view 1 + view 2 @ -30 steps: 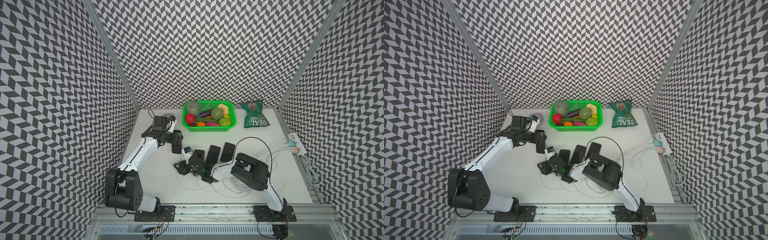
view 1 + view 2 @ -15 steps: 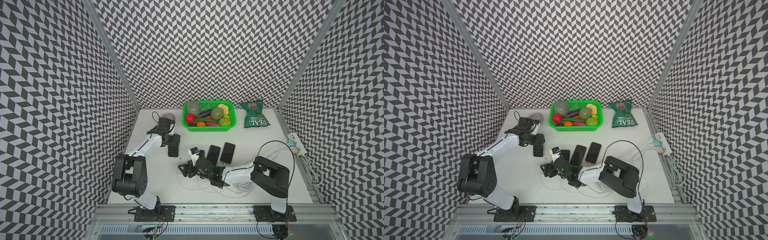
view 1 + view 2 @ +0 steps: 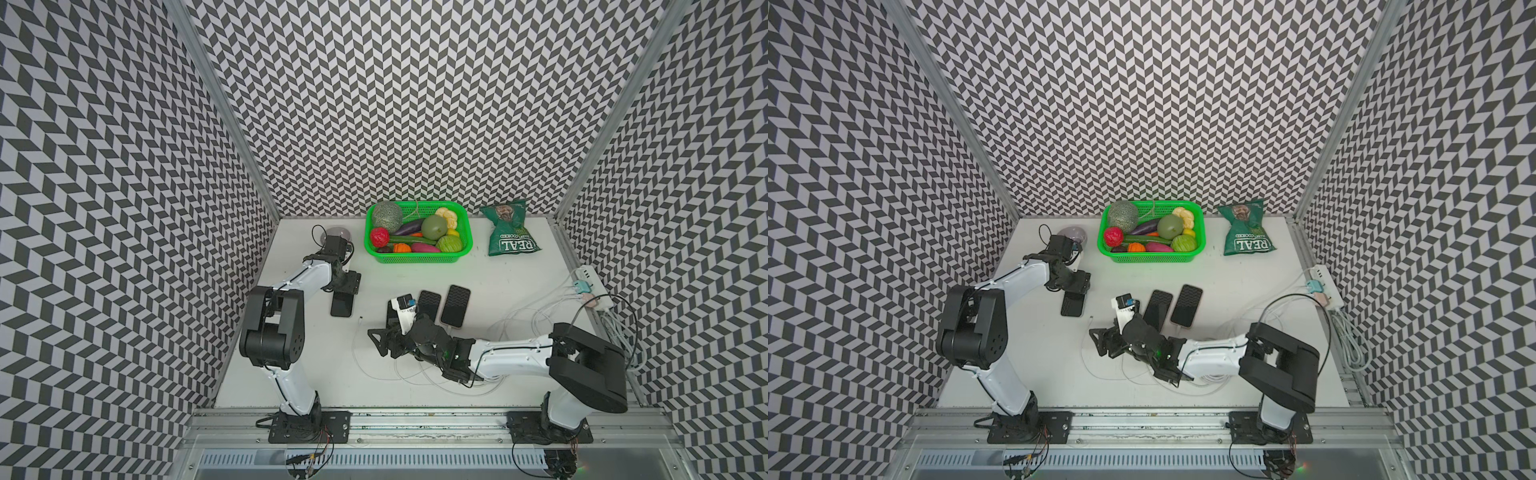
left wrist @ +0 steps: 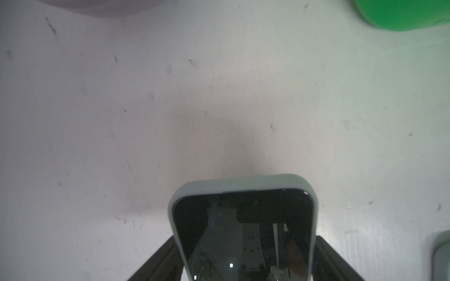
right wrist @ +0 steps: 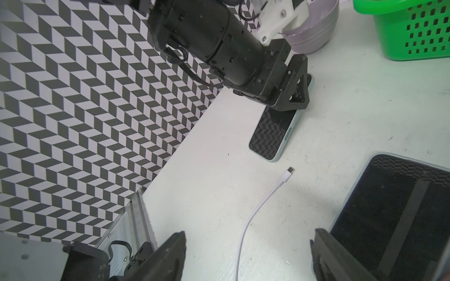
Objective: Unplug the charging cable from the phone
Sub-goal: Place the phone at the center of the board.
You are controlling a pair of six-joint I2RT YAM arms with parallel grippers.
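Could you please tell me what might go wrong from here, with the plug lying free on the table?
1. The left pincer grips the phone by its sides; a careless release could shove it onto the loose plug nearby.
2. The right pincer hangs open, well above the white cable; coming down might snag it.
3. Its finger sits well above a neighbouring phone and could nudge it only if lowered.

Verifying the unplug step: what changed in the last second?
Right end effector drew back to the right, away from the phone, and opened wider. The charging cable lies loose on the table between its fingers, plug free. Right elbow swung outward; left elbow sank. Unchanged: left end effector clamped on the phone, which was lowered toward the table; other phones; basket.
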